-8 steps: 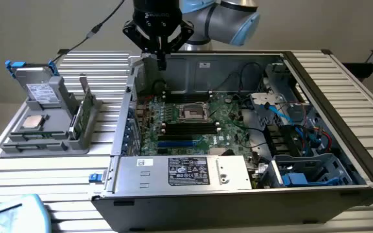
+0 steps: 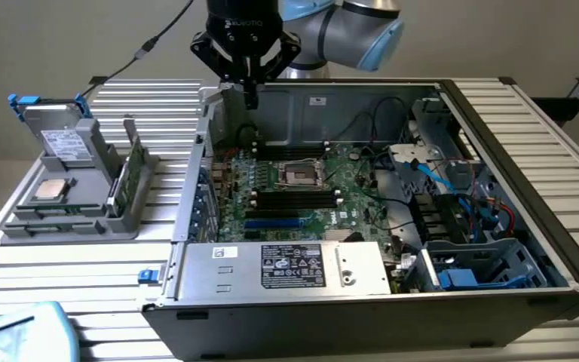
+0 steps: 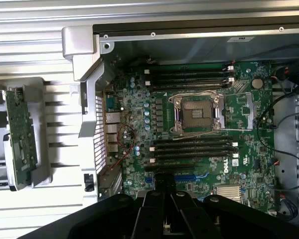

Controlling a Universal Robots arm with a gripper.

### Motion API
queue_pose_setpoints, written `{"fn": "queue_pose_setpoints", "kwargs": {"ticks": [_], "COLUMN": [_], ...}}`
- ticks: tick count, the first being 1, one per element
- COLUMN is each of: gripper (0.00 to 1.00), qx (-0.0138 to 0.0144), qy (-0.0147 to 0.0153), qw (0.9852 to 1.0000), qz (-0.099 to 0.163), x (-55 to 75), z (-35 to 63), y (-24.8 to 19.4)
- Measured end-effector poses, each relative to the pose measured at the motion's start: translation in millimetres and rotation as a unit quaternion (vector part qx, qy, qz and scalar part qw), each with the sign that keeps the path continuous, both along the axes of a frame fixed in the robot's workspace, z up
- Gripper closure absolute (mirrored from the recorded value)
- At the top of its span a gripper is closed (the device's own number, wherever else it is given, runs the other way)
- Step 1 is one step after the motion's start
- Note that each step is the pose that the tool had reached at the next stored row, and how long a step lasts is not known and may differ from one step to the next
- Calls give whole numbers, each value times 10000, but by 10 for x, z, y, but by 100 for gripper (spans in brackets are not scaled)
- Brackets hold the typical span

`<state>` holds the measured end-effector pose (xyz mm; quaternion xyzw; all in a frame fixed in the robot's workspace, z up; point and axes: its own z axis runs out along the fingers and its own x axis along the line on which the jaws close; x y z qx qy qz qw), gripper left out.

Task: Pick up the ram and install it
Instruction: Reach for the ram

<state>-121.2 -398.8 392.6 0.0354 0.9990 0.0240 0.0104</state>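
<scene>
On the tabletop point(image 2: 78, 264) at the left, we see the ram point(image 2: 129, 172) standing on edge in a grey holder point(image 2: 68, 226), which hides its lower edge. To the right, the gripper point(image 2: 252, 95) hangs over the far left corner of the open computer case point(image 2: 370, 324), jaws together and empty.

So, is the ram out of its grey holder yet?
No, the ram stands on edge in the grey holder beside the computer case, while the gripper hangs above the case.
</scene>
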Motion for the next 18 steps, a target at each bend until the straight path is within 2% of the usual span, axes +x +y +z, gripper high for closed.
{"fn": "queue_pose_setpoints", "kwargs": {"ticks": [6, 18], "gripper": [90, 90], "qx": [0, 0], "qy": [0, 0], "qw": [10000, 10000], "qz": [-1, 0], "x": [-27, -571], "z": [1, 0], "y": [0, 22]}}
